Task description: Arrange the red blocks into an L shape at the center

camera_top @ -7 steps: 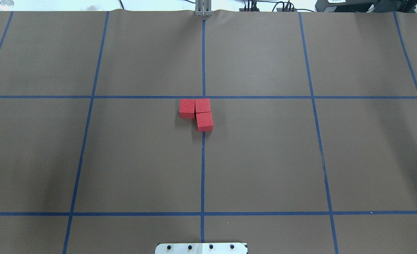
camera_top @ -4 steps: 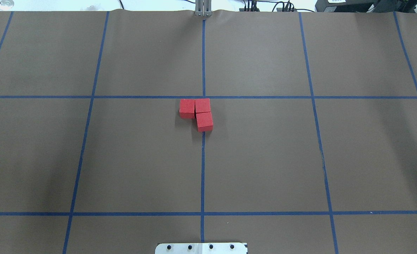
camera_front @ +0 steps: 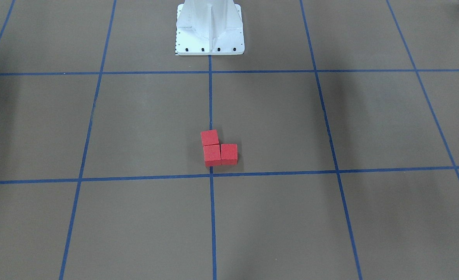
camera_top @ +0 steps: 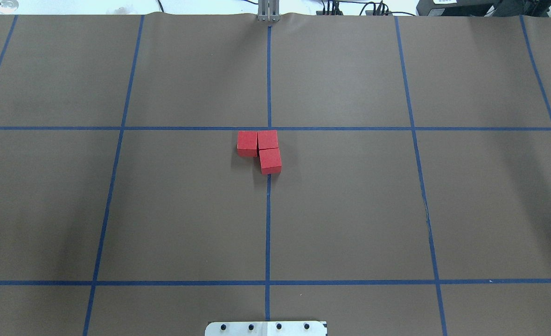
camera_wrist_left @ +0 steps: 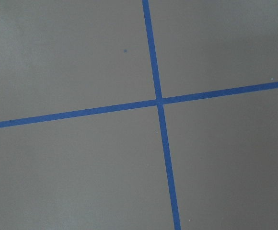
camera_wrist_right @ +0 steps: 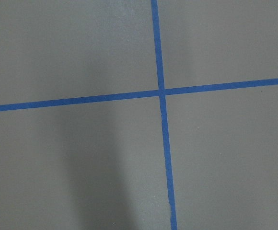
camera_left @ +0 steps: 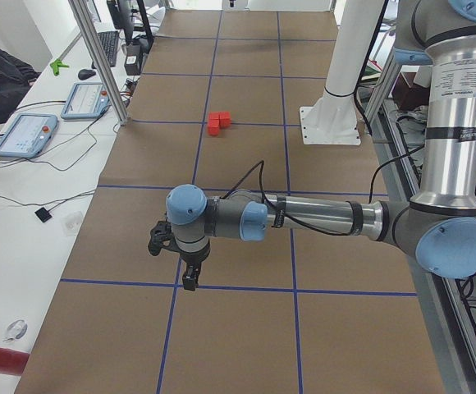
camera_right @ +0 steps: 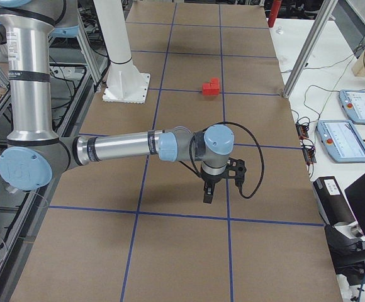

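The brown paper table cover (camera_top: 350, 210) carries a blue tape grid. All positions below refer to the central tape crossing (camera_top: 269, 128).

The left arm (camera_left: 320, 217) and the right arm (camera_right: 119, 148) are both stretched high over the cover, well apart from the crossing, one toward each table end. The left gripper (camera_left: 189, 281) and the right gripper (camera_right: 207, 194) point down at the cover. They show only in the side views, and the wrist views show no fingers, but both pairs of fingers are spread wide open. Nothing is seen held.

Hazards from this state:
- Any further reach toward the crossing risks a finger or a trailing cable striking the figure. The cubes are light and loose and are likely to slide apart.
- A nudge to correct alignment may push two cubes at once, because they touch.

The red blocks (camera_top: 268, 140), three small matte red cubes with plain faces, lie just on the robot's side of the crossing and form an L. The corner cube sits on the centre line. One cube touches it on the robot's left. The third touches it on the robot's side, turned slightly off square. The task appears complete.
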Robot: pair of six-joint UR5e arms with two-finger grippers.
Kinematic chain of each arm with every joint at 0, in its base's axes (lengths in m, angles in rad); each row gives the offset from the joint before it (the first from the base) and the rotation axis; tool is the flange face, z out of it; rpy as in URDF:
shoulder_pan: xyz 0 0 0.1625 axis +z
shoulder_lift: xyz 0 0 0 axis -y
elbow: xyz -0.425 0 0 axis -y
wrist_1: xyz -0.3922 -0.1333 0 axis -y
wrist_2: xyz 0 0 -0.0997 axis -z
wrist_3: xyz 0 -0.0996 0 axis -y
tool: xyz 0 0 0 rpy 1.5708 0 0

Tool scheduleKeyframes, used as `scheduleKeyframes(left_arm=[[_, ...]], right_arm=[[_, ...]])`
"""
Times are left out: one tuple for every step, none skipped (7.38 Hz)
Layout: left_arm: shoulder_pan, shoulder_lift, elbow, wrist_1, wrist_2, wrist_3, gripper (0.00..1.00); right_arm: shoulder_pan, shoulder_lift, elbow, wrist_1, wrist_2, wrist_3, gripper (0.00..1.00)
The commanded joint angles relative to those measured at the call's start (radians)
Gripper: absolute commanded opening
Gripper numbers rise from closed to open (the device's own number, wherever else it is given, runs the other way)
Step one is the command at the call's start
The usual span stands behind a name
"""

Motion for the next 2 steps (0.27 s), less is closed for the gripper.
scheduleKeyframes(left_arm=[[0.000,0.000,0.001,0.000,0.000,0.000,1.00],[0.001,0.000,0.001,0.000,0.000,0.000,1.00]], right_arm=[[0.000,0.001,0.003,0.000,0.000,0.001,0.99],[0.000,0.001,0.005,0.000,0.000,0.001,0.99]])
